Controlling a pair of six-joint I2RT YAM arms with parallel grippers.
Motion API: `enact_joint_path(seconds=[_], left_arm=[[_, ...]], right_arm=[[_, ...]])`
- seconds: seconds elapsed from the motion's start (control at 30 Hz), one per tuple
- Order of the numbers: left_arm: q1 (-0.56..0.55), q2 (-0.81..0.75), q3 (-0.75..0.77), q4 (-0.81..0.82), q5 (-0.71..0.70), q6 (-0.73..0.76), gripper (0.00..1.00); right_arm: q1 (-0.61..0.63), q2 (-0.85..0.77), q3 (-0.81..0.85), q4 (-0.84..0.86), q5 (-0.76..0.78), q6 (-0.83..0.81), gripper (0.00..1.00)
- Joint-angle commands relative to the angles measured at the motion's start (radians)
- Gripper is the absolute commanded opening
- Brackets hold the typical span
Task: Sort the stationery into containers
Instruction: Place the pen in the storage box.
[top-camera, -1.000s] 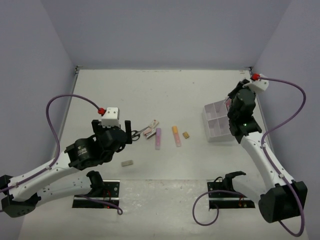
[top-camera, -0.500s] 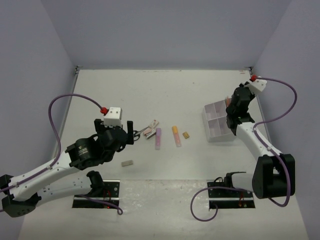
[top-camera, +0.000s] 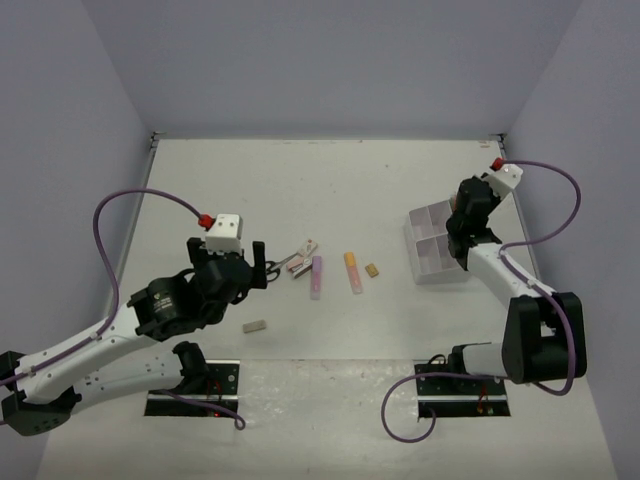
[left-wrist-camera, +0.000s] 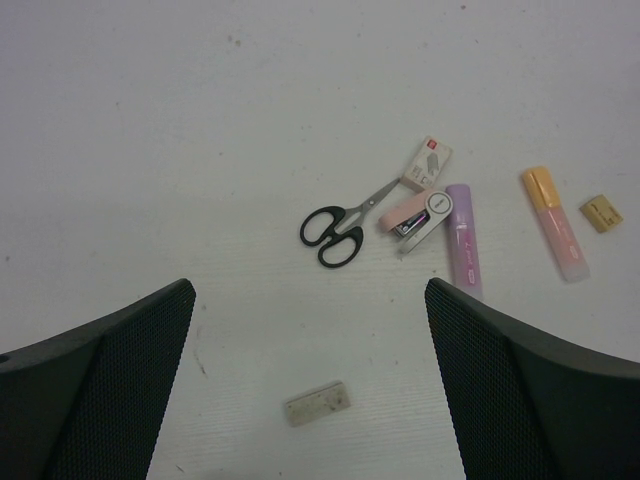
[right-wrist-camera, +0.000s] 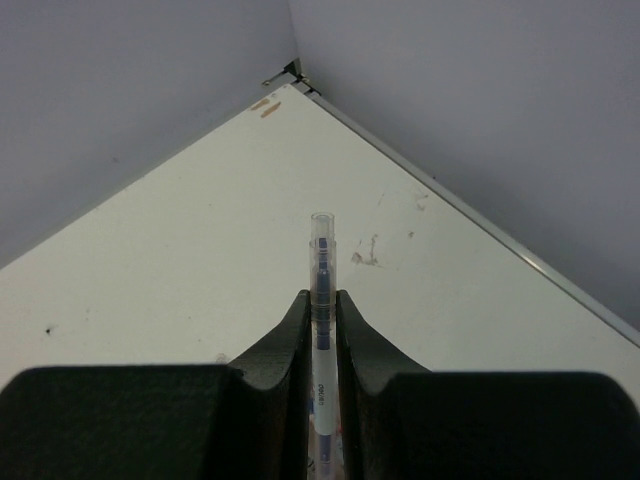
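Right claw (right-wrist-camera: 320, 308) clamped on thin pen (right-wrist-camera: 321, 252), near tray (top-camera: 425, 277). Left claw (left-wrist-camera: 308, 300) spread wide above bench (left-wrist-camera: 150, 150), scissors (left-wrist-camera: 335, 232) and grey eraser (left-wrist-camera: 317, 403) beneath.

Scissors (left-wrist-camera: 333, 236) seen with black handles, silver blades; purple marker (left-wrist-camera: 463, 240); pink marker (left-wrist-camera: 556, 222), orange-capped; tan eraser (left-wrist-camera: 601, 213); grey eraser (left-wrist-camera: 317, 402); stapler (left-wrist-camera: 415, 216) pink and silver; pen (right-wrist-camera: 321, 250) clear, blue inside, possibly ink; tray (top-camera: 440, 277) white; left fingers (left-wrist-camera: 110, 400) black, mesh-patterned.

The pen (right-wrist-camera: 321, 260) was clear, glossy plastic; the scissors (left-wrist-camera: 352, 215) had shiny metal blades and smooth black plastic handles; the table (left-wrist-camera: 200, 120) was matt white, faintly scuffed.
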Motion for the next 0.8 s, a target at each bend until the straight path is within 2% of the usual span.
enact_joint_path(seconds=[0.0, 0.27, 0.4, 0.57, 0.63, 0.77], left_arm=[[-0.003, -0.012, -0.009, 0.027, -0.010, 0.022, 1.00], [-0.003, -0.028, -0.010, 0.027, -0.011, 0.021, 1.00], [-0.003, -0.030, -0.010, 0.029, -0.011, 0.022, 1.00], [-0.003, -0.019, -0.011, 0.026, -0.017, 0.017, 1.00], [-0.003, -0.014, -0.009, 0.020, -0.021, 0.012, 1.00], [-0.003, 0.012, 0.003, 0.001, -0.041, -0.015, 1.00]], right_arm=[[0.031, 0.005, 0.014, 0.008, 0.055, 0.005, 0.03], [0.080, 0.035, 0.024, -0.036, 0.078, 0.008, 0.17], [0.092, 0.026, 0.038, -0.072, 0.084, 0.020, 0.41], [0.136, -0.048, 0.042, -0.099, 0.077, 0.011, 0.53], [0.154, -0.083, 0.055, -0.110, 0.077, -0.002, 0.54], [0.250, -0.217, 0.092, -0.247, 0.033, 0.014, 0.62]])
